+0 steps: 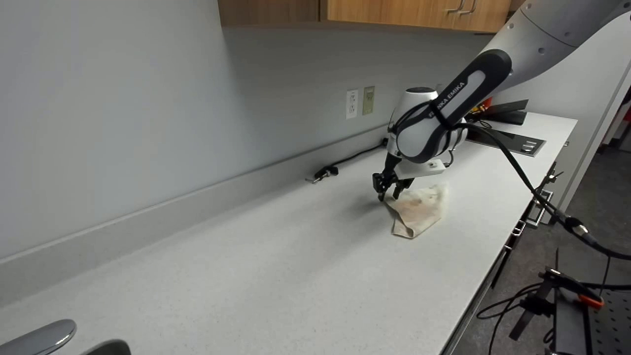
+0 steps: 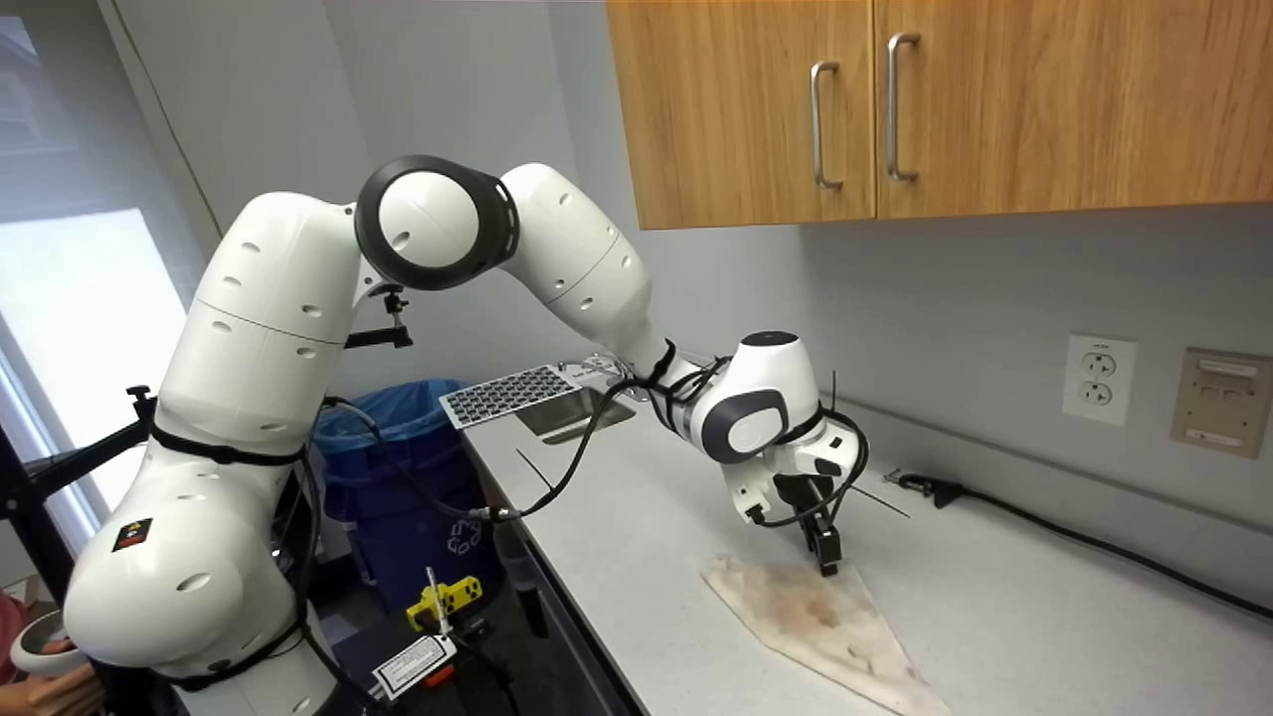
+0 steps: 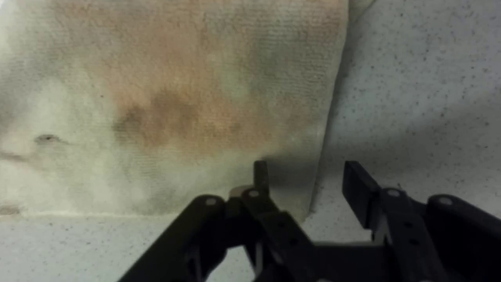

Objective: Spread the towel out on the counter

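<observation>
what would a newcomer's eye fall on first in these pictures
Probably the big white robot arm, bent over the pale counter in both exterior views. Next, perhaps, the stained towel lying on it, one edge beneath the open gripper. Then the wooden cabinets, high above the counter.

In an exterior view, towel (image 1: 420, 209), thin, beige and stained reddish-brown, lies partly folded right of centre; counter (image 1: 246, 276) beneath, off-white and speckled, runs from lower left to upper right.

Soft, diffuse shadows (image 1: 362, 209) fall across the counter (image 1: 246, 276).
</observation>
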You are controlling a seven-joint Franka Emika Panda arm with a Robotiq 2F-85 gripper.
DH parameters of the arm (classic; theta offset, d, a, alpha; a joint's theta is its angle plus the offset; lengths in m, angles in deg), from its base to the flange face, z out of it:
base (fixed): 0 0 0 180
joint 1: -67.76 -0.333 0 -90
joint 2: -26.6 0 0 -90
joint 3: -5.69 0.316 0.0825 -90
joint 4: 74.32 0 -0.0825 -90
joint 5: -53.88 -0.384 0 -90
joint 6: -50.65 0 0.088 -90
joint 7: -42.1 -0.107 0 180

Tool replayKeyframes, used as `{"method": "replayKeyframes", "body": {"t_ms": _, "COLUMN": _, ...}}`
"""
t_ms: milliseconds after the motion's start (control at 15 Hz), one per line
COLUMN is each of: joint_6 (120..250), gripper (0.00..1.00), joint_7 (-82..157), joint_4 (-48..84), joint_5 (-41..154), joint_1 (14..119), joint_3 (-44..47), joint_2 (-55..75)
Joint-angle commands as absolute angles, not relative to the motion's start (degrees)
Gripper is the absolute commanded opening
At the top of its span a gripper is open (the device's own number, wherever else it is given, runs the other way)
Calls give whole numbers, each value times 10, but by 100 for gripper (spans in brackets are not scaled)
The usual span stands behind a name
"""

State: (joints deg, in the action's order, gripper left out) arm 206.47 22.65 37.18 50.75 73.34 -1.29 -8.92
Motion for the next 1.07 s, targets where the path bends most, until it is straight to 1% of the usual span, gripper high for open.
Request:
{"method": "replayKeyframes", "body": {"t_ms": 0, "joint_6": 2066, "gripper": 23, "joint_7": 257, "joint_4": 354, "joint_5": 482, "joint_1": 743, "joint_3": -4, "joint_2": -100}}
{"method": "replayKeyframes", "body": {"t_ms": 200, "joint_6": 2065, "gripper": 1, "joint_7": 262, "joint_4": 354, "joint_5": 478, "joint_1": 745, "joint_3": -3, "joint_2": -99}}
{"method": "replayKeyframes", "body": {"t_ms": 267, "joint_6": 2061, "gripper": 0, "joint_7": 263, "joint_4": 354, "joint_5": 479, "joint_1": 743, "joint_3": -5, "joint_2": -99}}
{"method": "replayKeyframes", "body": {"t_ms": 333, "joint_6": 2060, "gripper": 35, "joint_7": 262, "joint_4": 354, "joint_5": 482, "joint_1": 740, "joint_3": -7, "joint_2": -100}}
{"method": "replayKeyframes", "body": {"t_ms": 400, "joint_6": 2063, "gripper": 31, "joint_7": 259, "joint_4": 355, "joint_5": 487, "joint_1": 735, "joint_3": -12, "joint_2": -101}}
{"method": "replayKeyframes", "body": {"t_ms": 467, "joint_6": 2066, "gripper": 32, "joint_7": 257, "joint_4": 356, "joint_5": 489, "joint_1": 733, "joint_3": -14, "joint_2": -101}}
{"method": "replayKeyframes", "body": {"t_ms": 533, "joint_6": 2066, "gripper": 37, "joint_7": 255, "joint_4": 356, "joint_5": 490, "joint_1": 731, "joint_3": -17, "joint_2": -102}}
{"method": "replayKeyframes", "body": {"t_ms": 733, "joint_6": 2070, "gripper": 61, "joint_7": 252, "joint_4": 356, "joint_5": 493, "joint_1": 726, "joint_3": -20, "joint_2": -104}}
{"method": "replayKeyframes", "body": {"t_ms": 1000, "joint_6": 2069, "gripper": 90, "joint_7": 252, "joint_4": 353, "joint_5": 490, "joint_1": 727, "joint_3": -18, "joint_2": -108}}
